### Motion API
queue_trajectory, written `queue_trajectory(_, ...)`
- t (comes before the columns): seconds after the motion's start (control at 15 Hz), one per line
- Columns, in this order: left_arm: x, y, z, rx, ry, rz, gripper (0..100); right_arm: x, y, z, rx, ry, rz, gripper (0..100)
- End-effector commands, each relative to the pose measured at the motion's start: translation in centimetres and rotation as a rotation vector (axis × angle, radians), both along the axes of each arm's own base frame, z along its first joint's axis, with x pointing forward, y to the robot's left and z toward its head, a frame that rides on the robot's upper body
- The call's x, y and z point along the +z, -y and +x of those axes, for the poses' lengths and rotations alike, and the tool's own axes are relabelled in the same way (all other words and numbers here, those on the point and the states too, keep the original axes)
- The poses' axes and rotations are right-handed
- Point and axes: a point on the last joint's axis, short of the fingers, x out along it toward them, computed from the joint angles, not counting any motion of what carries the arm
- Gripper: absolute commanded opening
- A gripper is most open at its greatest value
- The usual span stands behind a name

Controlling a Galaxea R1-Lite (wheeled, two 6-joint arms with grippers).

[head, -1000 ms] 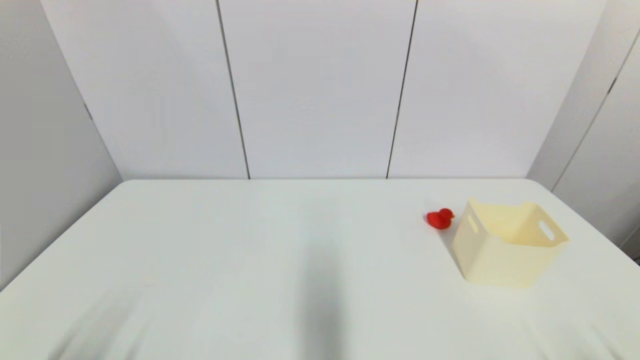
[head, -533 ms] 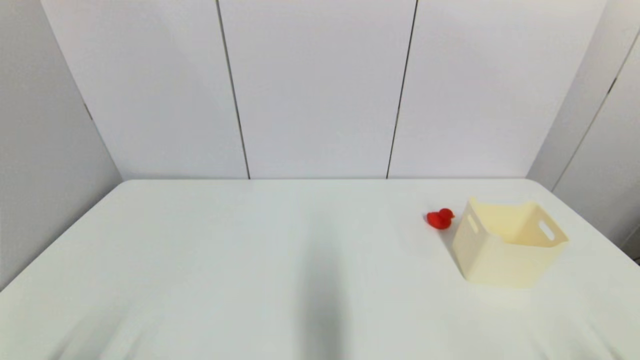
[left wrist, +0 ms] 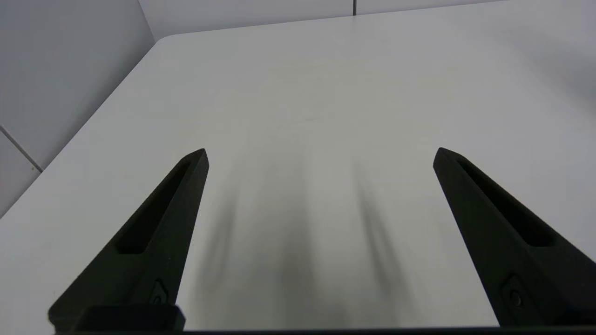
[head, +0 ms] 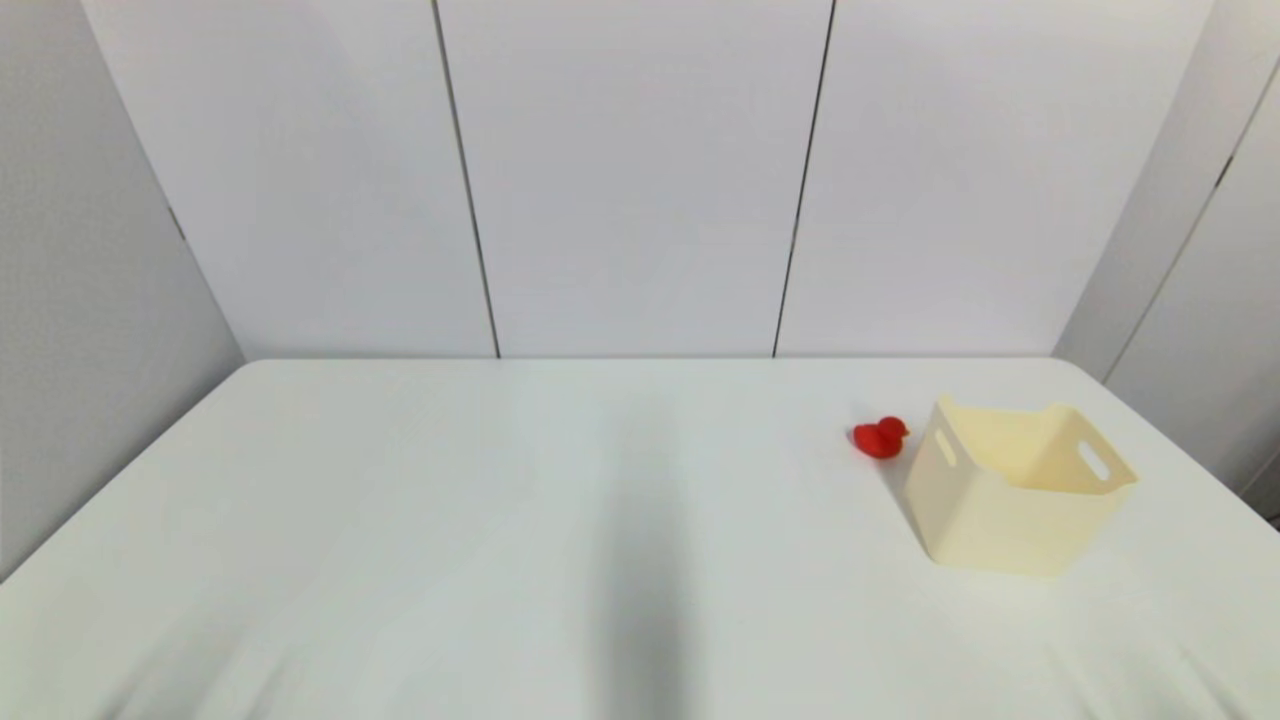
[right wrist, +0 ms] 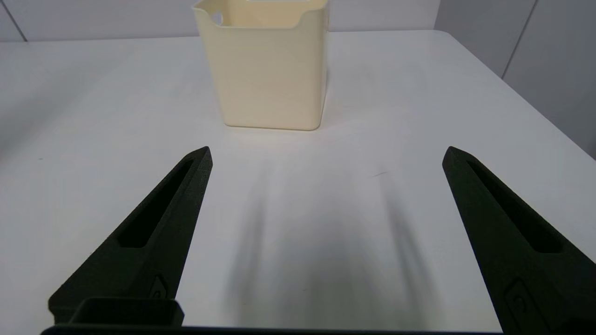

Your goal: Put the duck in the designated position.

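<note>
White table point(head: 500, 520) fills the head view, grey panel walls behind it. No arm shows in that view; both are parked low at the near edge.

Cream bin point(head: 1015, 490) sits on the right half of the table, roughly 4 o'clock from table centre, upright, open top, slot handles cut into two opposite walls. In the right wrist view the same bin point(right wrist: 267, 65) stands dead ahead at 12 o'clock of the fingers, well apart from them.

Right gripper point(right wrist: 326, 156): fingers spread wide, nothing between them, hovering over bare tabletop short of the bin.

Left gripper point(left wrist: 320, 153): also spread wide, holding nothing, over bare table at the near left of the table.

Duck point(head: 881, 438): small, red, upright on the table, just beside the bin's left wall at about 10 o'clock from the bin, beak pointing toward the bin. Whether it touches the wall I cannot tell. It is not inside the bin. Not visible in either wrist view.
</note>
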Motion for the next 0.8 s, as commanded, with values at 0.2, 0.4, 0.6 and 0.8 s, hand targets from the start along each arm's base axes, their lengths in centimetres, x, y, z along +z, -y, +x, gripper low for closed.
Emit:
queue_trajectory(0.2, 0.0, 0.0, 0.02, 0.002, -0.001, -0.001, 100, 0.01, 0.0, 0.01, 0.0, -0.001, 0.0, 100)
queue_trajectory(0.4, 0.0, 0.0, 0.02, 0.002, -0.001, 0.001, 100, 0.01, 0.0, 0.01, 0.0, -0.001, 0.0, 100)
queue_trajectory(0.6, 0.0, 0.0, 0.02, 0.002, -0.001, 0.001, 100, 0.01, 0.0, 0.01, 0.0, -0.001, 0.0, 100)
queue_trajectory(0.8, 0.0, 0.0, 0.02, 0.002, -0.001, 0.001, 100, 0.01, 0.0, 0.01, 0.001, -0.001, 0.0, 100)
